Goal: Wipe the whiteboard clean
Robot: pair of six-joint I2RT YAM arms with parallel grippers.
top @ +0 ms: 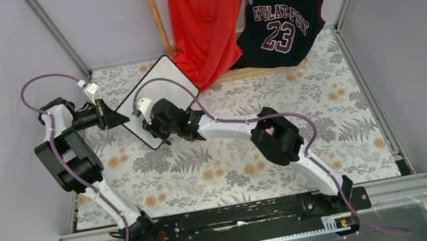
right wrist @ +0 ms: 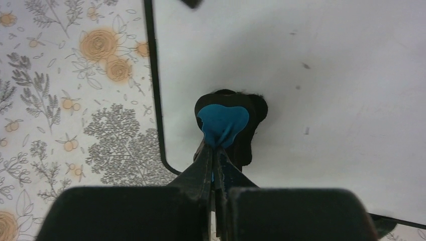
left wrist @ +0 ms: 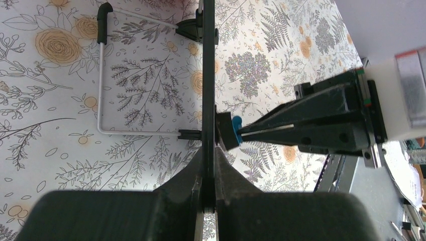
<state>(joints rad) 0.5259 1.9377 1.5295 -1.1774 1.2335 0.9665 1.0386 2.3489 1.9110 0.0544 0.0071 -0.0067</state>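
Note:
The whiteboard (top: 165, 78) stands tilted up off the floral cloth at the back left, its white face blank apart from a few faint specks (right wrist: 311, 75). My left gripper (top: 108, 116) is shut on the board's left edge; in the left wrist view the board (left wrist: 207, 60) runs edge-on between the jaws (left wrist: 208, 153), with its wire stand (left wrist: 100, 85) behind it. My right gripper (top: 156, 126) is shut on a small blue eraser (right wrist: 222, 122) and presses its black pad flat against the board's face near the lower corner. The same eraser (left wrist: 235, 131) also shows touching the board in the left wrist view.
A red tank top (top: 206, 16) and a dark jersey numbered 23 (top: 284, 12) hang on a wooden rack (top: 156, 14) just behind the board. Metal frame posts (top: 57, 35) and grey walls bound the table. The floral cloth (top: 329, 113) covers the table.

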